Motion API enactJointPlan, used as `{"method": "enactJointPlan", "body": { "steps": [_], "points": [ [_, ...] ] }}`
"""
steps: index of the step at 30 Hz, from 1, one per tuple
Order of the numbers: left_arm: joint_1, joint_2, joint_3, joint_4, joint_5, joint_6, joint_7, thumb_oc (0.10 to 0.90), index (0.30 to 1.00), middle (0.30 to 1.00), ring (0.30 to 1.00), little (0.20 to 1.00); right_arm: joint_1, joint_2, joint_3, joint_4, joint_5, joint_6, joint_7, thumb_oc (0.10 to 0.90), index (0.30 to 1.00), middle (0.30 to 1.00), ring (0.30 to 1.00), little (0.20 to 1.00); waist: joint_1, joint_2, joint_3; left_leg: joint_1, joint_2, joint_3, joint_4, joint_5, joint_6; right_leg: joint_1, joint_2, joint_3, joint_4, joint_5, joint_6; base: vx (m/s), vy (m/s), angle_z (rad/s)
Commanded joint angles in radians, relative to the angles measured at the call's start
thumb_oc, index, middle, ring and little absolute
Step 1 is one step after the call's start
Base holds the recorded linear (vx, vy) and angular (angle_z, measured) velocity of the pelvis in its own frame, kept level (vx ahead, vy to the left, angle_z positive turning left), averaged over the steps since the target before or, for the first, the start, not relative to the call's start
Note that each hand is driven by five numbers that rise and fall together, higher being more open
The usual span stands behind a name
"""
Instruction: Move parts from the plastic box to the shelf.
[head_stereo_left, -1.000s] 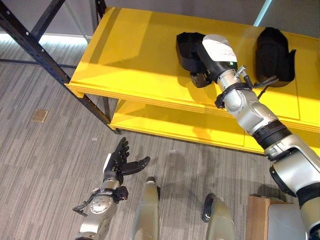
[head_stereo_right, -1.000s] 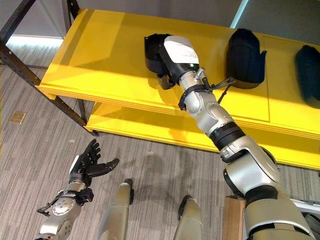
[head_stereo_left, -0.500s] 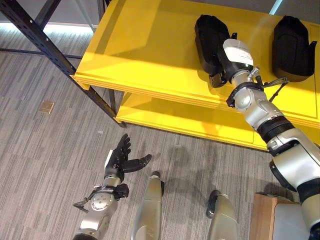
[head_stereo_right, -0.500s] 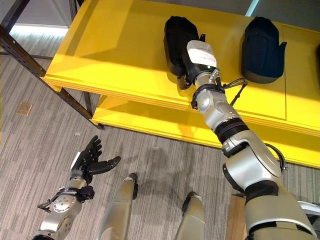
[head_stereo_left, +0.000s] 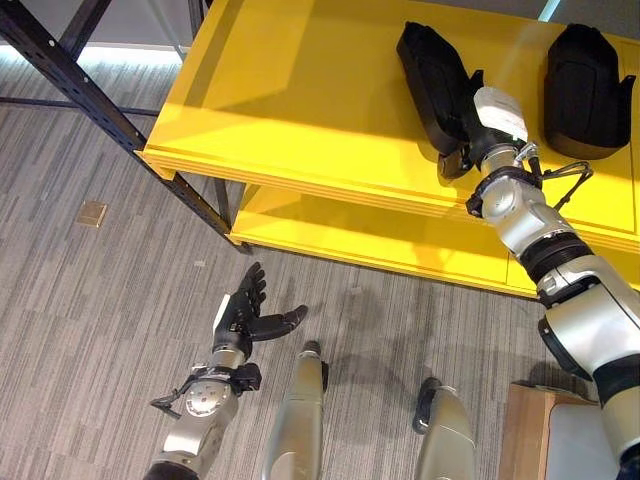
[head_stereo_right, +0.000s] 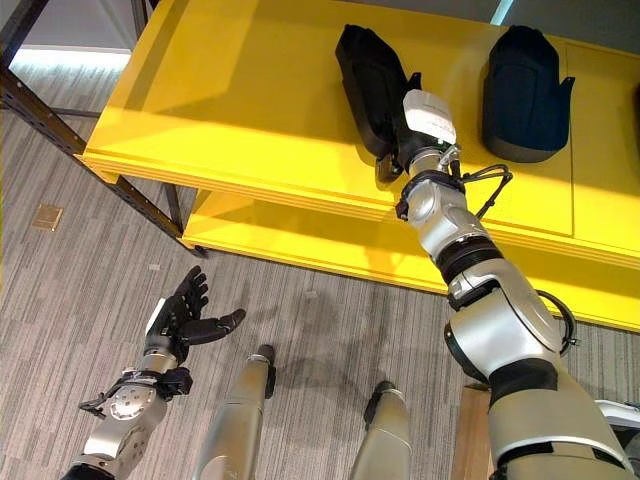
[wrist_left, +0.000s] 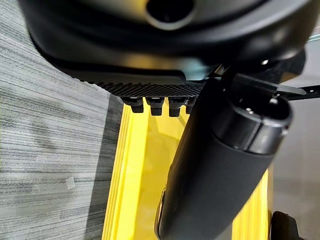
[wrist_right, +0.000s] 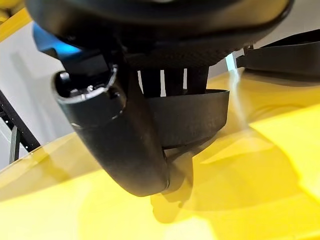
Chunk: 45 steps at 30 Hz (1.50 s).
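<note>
A black part (head_stereo_left: 432, 72) lies slantwise on the yellow shelf's top board (head_stereo_left: 300, 90). My right hand (head_stereo_left: 478, 125) rests at the part's near end and is shut on it. In the right wrist view the fingers (wrist_right: 175, 80) pass behind a black band of the part (wrist_right: 192, 112) and the thumb (wrist_right: 120, 135) curls in front. A second black part (head_stereo_left: 585, 75) sits on the same board to the right, apart from the hand. My left hand (head_stereo_left: 245, 315) hangs open low over the floor, holding nothing.
A lower yellow board (head_stereo_left: 350, 240) runs under the top one. Black steel posts (head_stereo_left: 90, 90) hold the shelf at the left. A wooden box corner (head_stereo_left: 525, 430) stands at the lower right. A small brass plate (head_stereo_left: 92, 212) is set in the grey floor.
The view has shifted. My right hand has turned the black part so it lies slantwise on the shelf, a little closer to the second part. The left hand has stayed as it was.
</note>
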Motion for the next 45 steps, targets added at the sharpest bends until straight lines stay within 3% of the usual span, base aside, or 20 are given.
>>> {"method": "enactJointPlan", "body": {
  "steps": [1, 29, 45],
  "points": [
    [-0.044, 0.046, -0.025, -0.086, -0.033, -0.106, -0.005, 0.900, 1.000, 1.000, 1.000, 1.000, -0.189, -0.035, -0.018, 0.017, 0.028, -0.017, -0.084, 0.400, 0.300, 0.300, 0.300, 0.300, 0.005, 0.027, -0.054, 0.026, 0.040, -0.068, -0.007, -0.058, -0.003, 0.039, 0.011, 0.078, -0.113, 0.050, -0.005, 0.00, 0.000, 0.00],
    [-0.046, 0.071, -0.032, -0.078, -0.057, -0.112, -0.005, 0.900, 1.000, 1.000, 1.000, 1.000, -0.309, -0.074, 0.052, 0.011, 0.035, -0.021, -0.105, 0.400, 0.300, 0.300, 0.300, 0.300, 0.035, 0.022, -0.058, -0.018, 0.027, -0.097, -0.005, -0.052, -0.002, 0.046, 0.001, 0.042, -0.122, 0.042, -0.001, 0.01, -0.002, 0.02],
    [-0.046, 0.066, -0.022, -0.075, -0.062, -0.106, 0.011, 0.900, 1.000, 1.000, 1.000, 1.000, -0.283, 0.003, 0.057, -0.023, 0.029, -0.015, -0.079, 0.400, 0.300, 0.300, 0.300, 0.300, 0.040, 0.016, -0.052, -0.029, 0.022, -0.104, 0.006, -0.058, 0.000, 0.044, 0.005, 0.039, -0.117, 0.038, -0.003, 0.00, 0.002, 0.01]
  ]
}}
